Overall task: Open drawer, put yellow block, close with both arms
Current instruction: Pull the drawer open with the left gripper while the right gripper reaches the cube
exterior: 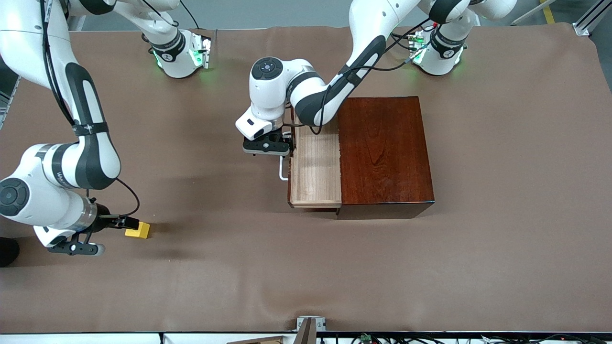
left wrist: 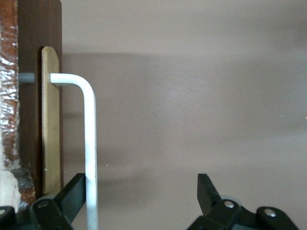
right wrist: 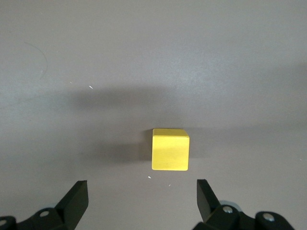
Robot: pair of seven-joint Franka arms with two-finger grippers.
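Here, the right gripper [right wrist: 141, 203], jaws apart beside the yellow block [exterior: 138, 230] near the counter's [exterior: 306, 267] right-arm edge, could nudge it aside, while the left gripper [left wrist: 144, 201], jaws apart around the drawer's [exterior: 315, 167] handle [left wrist: 88, 143] mid-counter, may snag it.

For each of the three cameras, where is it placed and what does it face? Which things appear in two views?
Front view: high across the table, facing both arm bases; shows the drawer pulled open.
Left wrist view: on the left arm; faces the white handle; open left gripper around it.
Right wrist view: on the right arm; faces the yellow block; open right gripper.
Shared: handle and block also appear in front.
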